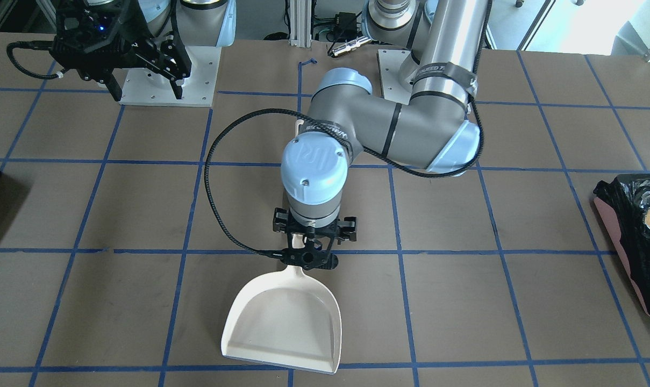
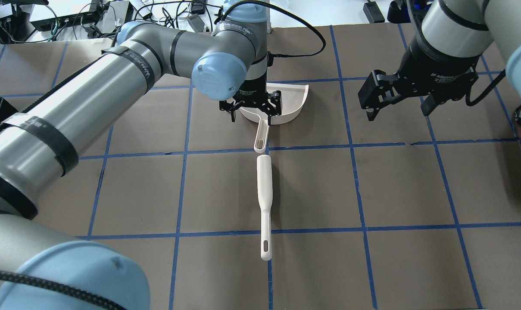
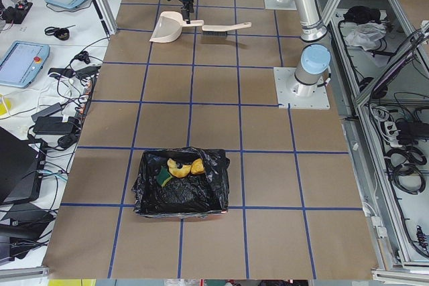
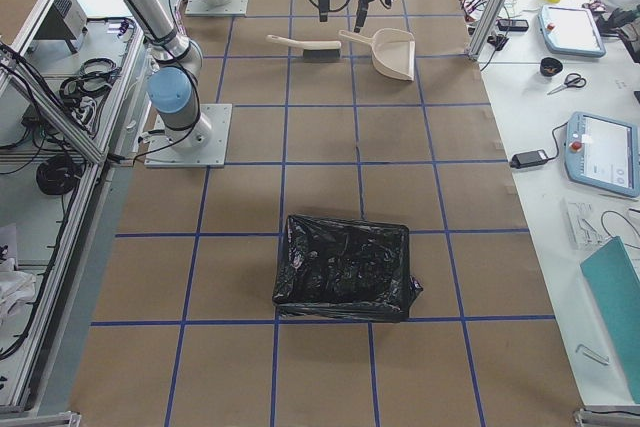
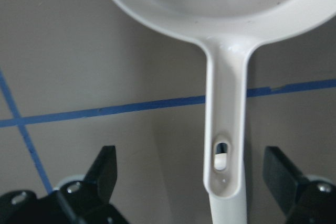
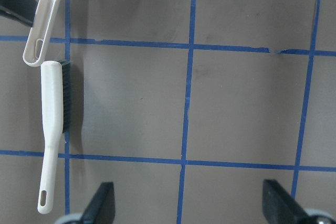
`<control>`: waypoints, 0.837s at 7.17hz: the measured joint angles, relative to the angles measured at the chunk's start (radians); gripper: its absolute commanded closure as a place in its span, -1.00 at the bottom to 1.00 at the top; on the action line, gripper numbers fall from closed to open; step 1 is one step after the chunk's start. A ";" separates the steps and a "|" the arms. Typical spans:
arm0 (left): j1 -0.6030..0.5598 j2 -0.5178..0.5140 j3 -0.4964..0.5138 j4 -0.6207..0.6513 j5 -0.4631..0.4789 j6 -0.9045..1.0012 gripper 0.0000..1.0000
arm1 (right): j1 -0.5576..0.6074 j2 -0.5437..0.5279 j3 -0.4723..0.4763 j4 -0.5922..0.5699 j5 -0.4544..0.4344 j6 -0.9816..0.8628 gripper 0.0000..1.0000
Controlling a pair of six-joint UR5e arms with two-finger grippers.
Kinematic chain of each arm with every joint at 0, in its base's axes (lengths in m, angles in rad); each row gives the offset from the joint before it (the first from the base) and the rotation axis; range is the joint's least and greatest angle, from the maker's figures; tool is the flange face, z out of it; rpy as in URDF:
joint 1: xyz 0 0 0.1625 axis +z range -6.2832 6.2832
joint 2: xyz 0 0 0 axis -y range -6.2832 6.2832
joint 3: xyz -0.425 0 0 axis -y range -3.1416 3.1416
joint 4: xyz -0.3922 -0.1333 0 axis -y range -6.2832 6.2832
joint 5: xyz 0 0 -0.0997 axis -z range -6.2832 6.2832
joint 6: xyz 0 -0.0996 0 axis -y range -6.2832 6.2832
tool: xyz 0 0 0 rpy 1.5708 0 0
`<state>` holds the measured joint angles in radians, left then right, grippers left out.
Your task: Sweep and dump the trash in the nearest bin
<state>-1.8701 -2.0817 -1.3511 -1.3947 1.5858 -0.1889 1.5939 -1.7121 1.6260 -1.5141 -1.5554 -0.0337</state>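
Left gripper (image 2: 250, 107): fingers spread wide, astride the dustpan (image 1: 284, 317) handle, not gripping it.
Right gripper (image 2: 399, 110): fingers spread, holding nothing, above the table.
Trash (image 3: 179, 169): all three pieces lie in the bin (image 3: 181, 195) at the table's left end.
Brush (image 2: 264, 193): flat, in line with the dustpan's handle.

Blue-gridded brown table (image 2: 394, 185): dustpan (image 2: 292, 103), brush (image 2: 263, 189), bin (image 3: 181, 195)
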 measured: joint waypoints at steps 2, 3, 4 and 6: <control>0.124 0.091 0.005 -0.012 0.010 0.035 -1.00 | 0.000 0.000 0.000 0.000 0.000 0.000 -1.00; 0.174 0.136 0.002 -0.014 -0.002 0.044 -1.00 | 0.000 0.000 0.000 0.001 0.003 0.003 -1.00; 0.222 0.179 -0.002 -0.020 -0.004 0.050 -1.00 | 0.000 0.000 -0.001 0.003 0.008 0.005 -1.00; 0.324 0.269 -0.006 -0.061 -0.002 0.076 -1.00 | 0.000 -0.003 -0.002 -0.004 0.015 0.009 -1.00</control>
<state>-1.5462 -1.8131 -1.3569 -1.4559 1.5835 -0.1132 1.5938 -1.7152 1.6235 -1.5180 -1.5404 -0.0250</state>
